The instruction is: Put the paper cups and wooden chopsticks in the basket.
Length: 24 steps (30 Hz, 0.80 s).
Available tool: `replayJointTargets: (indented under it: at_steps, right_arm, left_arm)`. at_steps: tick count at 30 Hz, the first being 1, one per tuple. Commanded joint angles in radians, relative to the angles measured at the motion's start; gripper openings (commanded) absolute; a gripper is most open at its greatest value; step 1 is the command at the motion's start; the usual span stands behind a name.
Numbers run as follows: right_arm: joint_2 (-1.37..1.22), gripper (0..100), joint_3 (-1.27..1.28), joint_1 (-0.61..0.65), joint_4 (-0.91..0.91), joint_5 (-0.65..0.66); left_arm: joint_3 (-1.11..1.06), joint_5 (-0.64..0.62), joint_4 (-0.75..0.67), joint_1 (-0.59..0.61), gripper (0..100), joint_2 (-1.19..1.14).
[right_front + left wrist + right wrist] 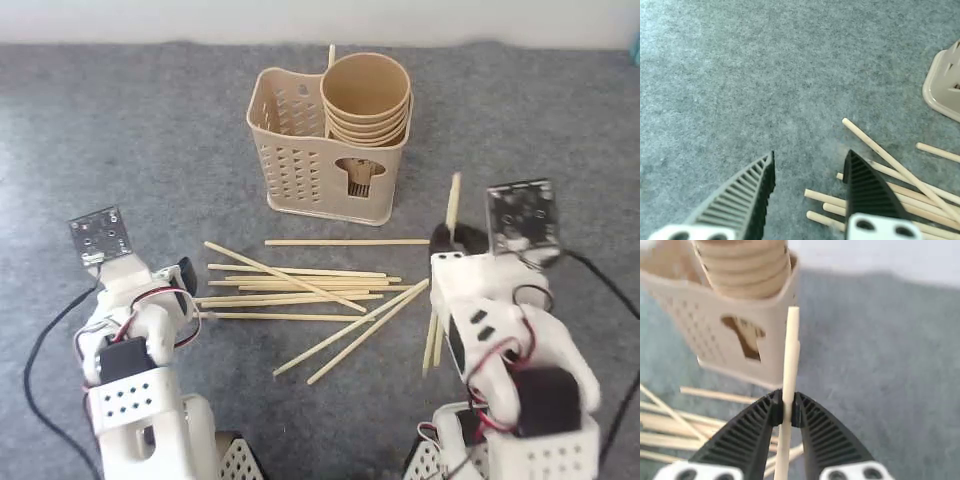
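**Chopsticks upright in claw, basket ahead-left**

Nearest, right claw: clamps two wooden chopsticks, long axes near vertical. Beyond it and leftward, basket, with stacked paper cups inside. Left claw: gapes empty beside loose chopsticks strewn crosswise on tabletop.
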State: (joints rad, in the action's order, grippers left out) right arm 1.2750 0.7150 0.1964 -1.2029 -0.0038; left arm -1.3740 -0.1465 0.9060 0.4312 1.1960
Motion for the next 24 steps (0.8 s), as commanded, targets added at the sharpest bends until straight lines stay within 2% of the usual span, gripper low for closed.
replayJointTargets:
  at_steps: [1,8,14,24]
  right_arm:
    - [0.013,0.6,-0.135,-0.002,0.067,0.015]
    - [0.013,0.6,-0.238,-0.001,0.298,0.011]
    - [0.001,0.6,-0.238,0.097,0.575,0.011]
    - [-0.349,0.6,-0.264,0.274,1.099,0.018]
  left_arm:
    - [0.007,0.002,-0.023,-0.006,21,0.025]
    - [0.005,0.003,-0.021,-0.005,21,0.025]
    - [0.005,0.003,-0.02,-0.006,21,0.025]
    - [0.005,0.003,-0.021,-0.003,21,0.025]
